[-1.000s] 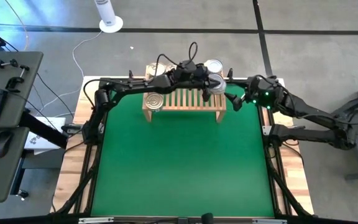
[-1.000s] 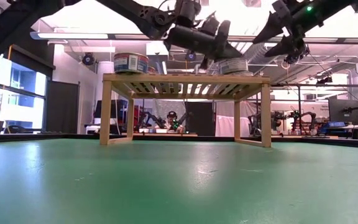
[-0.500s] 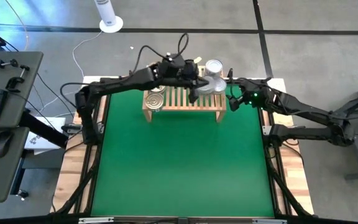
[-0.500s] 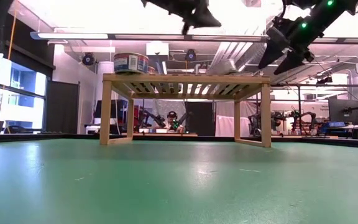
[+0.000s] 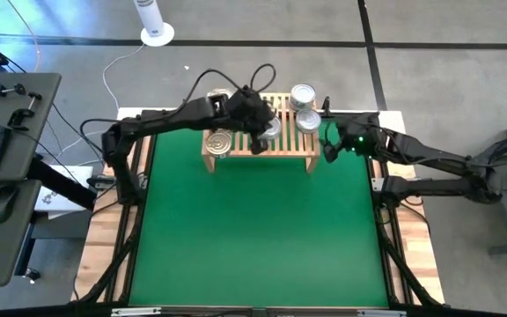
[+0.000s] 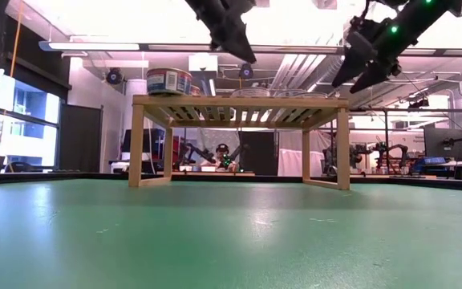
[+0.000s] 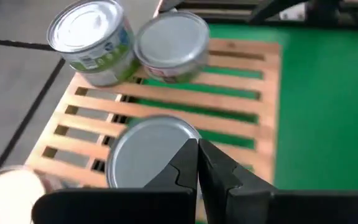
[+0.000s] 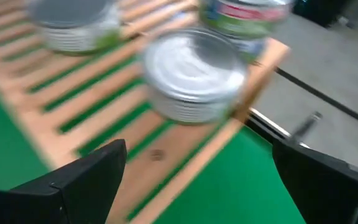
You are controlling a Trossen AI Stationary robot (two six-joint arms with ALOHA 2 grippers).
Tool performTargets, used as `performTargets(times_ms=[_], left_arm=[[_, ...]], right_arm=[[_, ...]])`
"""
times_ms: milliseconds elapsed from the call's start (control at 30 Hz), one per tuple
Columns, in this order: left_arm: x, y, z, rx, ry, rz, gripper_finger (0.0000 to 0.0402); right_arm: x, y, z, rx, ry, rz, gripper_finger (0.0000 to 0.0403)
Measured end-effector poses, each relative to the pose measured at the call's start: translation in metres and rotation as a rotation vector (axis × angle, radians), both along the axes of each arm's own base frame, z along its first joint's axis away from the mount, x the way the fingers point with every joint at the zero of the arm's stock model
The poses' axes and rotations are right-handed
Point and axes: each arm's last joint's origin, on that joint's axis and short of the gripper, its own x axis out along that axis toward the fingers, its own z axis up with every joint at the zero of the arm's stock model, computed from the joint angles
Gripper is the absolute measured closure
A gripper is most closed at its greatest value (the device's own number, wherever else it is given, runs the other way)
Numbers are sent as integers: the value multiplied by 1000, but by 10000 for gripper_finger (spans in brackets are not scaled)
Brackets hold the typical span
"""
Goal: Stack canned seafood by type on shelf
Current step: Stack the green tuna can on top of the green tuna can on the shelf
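The light-wood shelf stands at the far end of the green mat. On its left end sits a gold-tan ringed tin. Silver-topped tins stand near its middle and at its right end, with another behind that. My left gripper is shut and hovers above the shelf, fingers pointing down over the middle silver tin. My right gripper is open and hangs in the air off the shelf's right end, facing a silver tin.
One more tin shows partly behind the left arm at the shelf's far left. The green mat lies bare in front of the shelf. A desk with a keyboard and mouse stands off the table's left side.
My left gripper has drawn back from the shelf's right end toward its middle, staying well above the slats and tipping its fingers downward. The middle silver tin now shows uncovered on the shelf. My right gripper has stayed off the shelf's right end, sinking a little.
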Motion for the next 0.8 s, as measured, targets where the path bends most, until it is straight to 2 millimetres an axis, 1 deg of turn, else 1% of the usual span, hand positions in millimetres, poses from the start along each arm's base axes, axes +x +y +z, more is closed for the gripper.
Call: performTargets(times_ms=[100, 167, 333, 467, 600, 733, 800], left_arm=[[-6, -10, 0, 8, 71, 1, 401], [-6, -7, -9, 0, 99, 16, 401], [1, 11, -38, -17, 102, 67, 402], [9, 22, -51, -13, 61, 78, 402], [16, 35, -53, 20, -3, 90, 402], [17, 53, -53, 46, -72, 132, 401], [14, 62, -54, 34, -74, 156, 401]], right_arm=[[7, 13, 2, -21, -18, 89, 4], [13, 23, 5, -35, -43, 144, 4], [20, 49, 9, -63, -116, 188, 4], [22, 67, 10, -48, -164, 210, 4], [22, 81, 12, -41, -205, 222, 4], [24, 90, 13, -34, -234, 243, 4], [26, 94, 12, -32, -238, 253, 4]])
